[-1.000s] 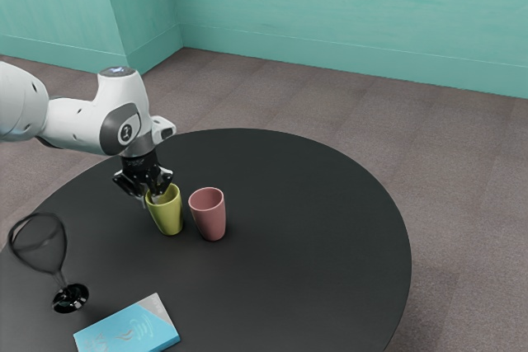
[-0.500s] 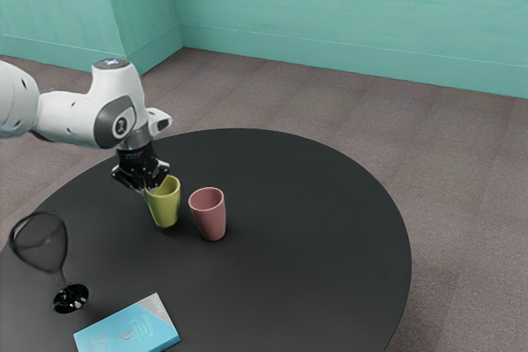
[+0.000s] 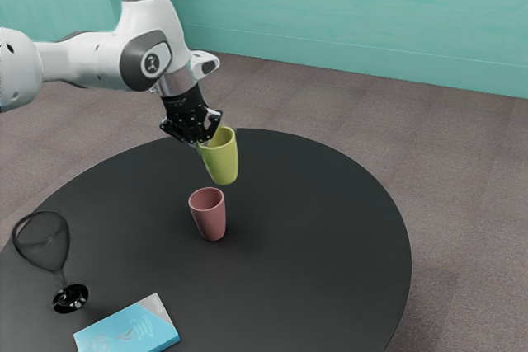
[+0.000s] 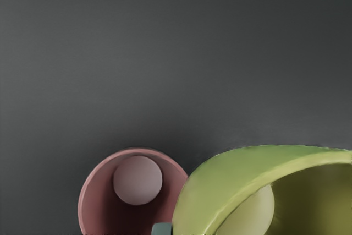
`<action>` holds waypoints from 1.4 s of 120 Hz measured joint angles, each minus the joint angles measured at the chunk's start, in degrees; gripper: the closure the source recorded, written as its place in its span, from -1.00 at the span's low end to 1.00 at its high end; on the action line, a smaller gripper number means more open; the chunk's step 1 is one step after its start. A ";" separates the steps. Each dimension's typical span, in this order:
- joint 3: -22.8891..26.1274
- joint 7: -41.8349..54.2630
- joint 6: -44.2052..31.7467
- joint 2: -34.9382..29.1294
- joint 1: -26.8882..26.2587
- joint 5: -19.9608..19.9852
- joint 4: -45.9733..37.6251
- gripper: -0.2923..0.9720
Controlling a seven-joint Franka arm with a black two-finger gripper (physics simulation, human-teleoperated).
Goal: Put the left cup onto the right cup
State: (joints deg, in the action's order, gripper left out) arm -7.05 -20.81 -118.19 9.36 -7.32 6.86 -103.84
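Yellow-green cup [image 3: 221, 158] newly aloft, rim held in gripper [image 3: 203, 136]

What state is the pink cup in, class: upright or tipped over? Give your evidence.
Upright. The pink cup stands on its base on the table, mouth upward; the wrist view looks down into its open mouth.
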 joint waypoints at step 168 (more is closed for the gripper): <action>-0.25 1.48 0.30 1.14 4.92 5.00 -6.92 0.70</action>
State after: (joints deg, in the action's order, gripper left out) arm -7.30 -19.33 -117.88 10.50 -2.41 11.86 -110.75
